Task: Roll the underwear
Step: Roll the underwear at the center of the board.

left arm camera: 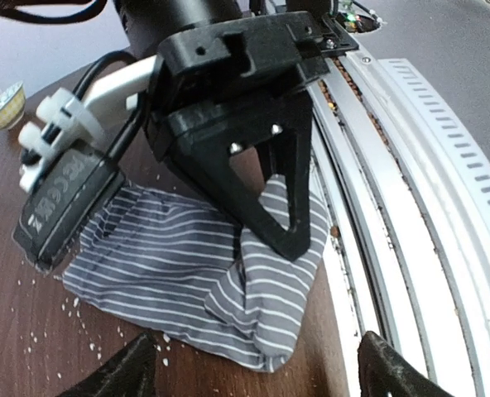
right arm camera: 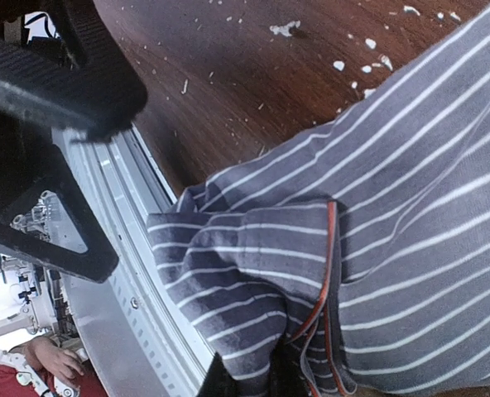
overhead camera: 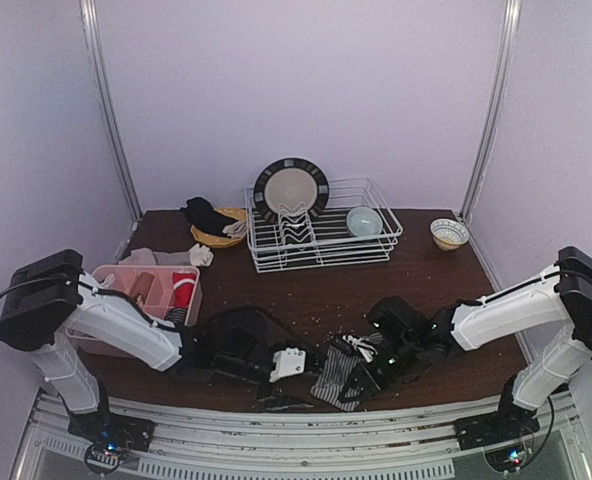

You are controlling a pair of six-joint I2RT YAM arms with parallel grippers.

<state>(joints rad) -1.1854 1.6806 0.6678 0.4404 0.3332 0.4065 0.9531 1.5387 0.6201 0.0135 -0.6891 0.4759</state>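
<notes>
Left fingers (left arm camera: 121, 374) spread wide, right fingers (left arm camera: 280, 227) pinching the striped underwear (left arm camera: 179, 273) — it lies by the near edge of the table (left arm camera: 30, 339), so a pull could drag it off.

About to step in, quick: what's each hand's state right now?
Left hand: open, holding nothing.
Right hand: closed, pinching the striped underwear.

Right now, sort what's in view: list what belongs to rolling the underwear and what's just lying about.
Job in hand: striped underwear; right gripper, pinching it; left gripper, open.
Lying about: dish rack, plate, blue bowl, small bowl, pink bin, basket.
</notes>
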